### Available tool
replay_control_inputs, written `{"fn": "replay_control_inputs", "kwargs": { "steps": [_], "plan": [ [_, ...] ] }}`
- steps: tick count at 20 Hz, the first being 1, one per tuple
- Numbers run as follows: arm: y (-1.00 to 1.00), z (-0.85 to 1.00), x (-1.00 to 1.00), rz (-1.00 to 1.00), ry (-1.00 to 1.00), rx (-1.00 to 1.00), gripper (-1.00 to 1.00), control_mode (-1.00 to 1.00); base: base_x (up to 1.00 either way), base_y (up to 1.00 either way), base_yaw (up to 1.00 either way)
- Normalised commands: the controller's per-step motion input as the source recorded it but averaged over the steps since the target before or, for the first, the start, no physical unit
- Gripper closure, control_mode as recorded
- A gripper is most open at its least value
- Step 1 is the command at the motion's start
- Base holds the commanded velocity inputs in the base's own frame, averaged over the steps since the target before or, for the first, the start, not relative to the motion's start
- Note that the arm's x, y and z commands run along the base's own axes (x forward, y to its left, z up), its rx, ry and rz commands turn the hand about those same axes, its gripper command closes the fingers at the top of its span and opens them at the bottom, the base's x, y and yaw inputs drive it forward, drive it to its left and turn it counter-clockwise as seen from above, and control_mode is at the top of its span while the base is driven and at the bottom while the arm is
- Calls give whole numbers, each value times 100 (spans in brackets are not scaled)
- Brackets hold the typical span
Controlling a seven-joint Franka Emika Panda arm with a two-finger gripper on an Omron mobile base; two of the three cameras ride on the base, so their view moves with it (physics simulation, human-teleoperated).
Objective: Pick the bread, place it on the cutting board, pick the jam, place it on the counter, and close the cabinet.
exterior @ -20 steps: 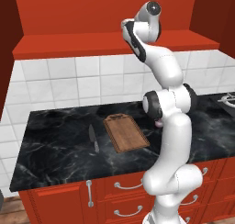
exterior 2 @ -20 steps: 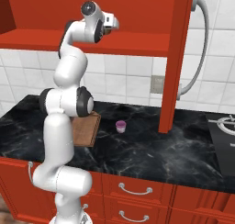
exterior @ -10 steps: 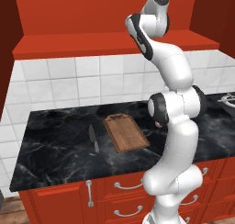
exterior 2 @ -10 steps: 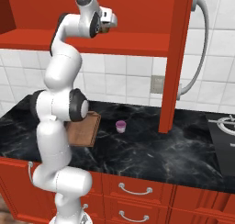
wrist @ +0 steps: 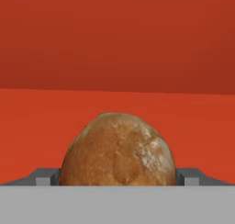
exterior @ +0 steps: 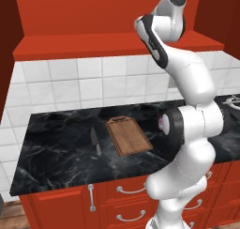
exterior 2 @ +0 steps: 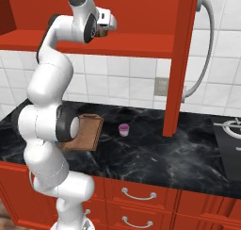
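Note:
The bread (wrist: 118,149), a round golden-brown lump, sits close up in the hand view between my two dark fingertips (wrist: 47,177), which press against its left and right sides. Behind it are the red shelf floor and back wall of the cabinet (exterior 2: 141,17). My gripper (exterior 2: 109,25) is raised to the open cabinet's shelf edge. The jam (exterior 2: 124,129), a small pale jar with a purple lid, stands on the black marble counter (exterior 2: 155,153) right of the cutting board (exterior: 128,136). The board lies bare.
A grey knife (exterior: 95,141) lies left of the board. An open red cabinet door (exterior 2: 179,59) hangs edge-on right of the jam. A stove corner (exterior 2: 230,130) is at the far right. Red drawers run under the counter.
The arm's elbow has sunk and folded back, away from the cabinet shelf. The jam, the board and the knife have not moved.

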Motion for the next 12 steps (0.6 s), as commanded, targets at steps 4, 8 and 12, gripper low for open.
{"fn": "replay_control_inputs", "kwargs": {
  "steps": [4,8,12],
  "plan": [
    [-1,-6,-80,0,-9,0,100,-100,0,0,0],
    [0,-1,-98,0,-8,0,100,-100,0,0,0],
    [0,0,-100,0,0,0,100,-100,0,0,0]
  ]
}}
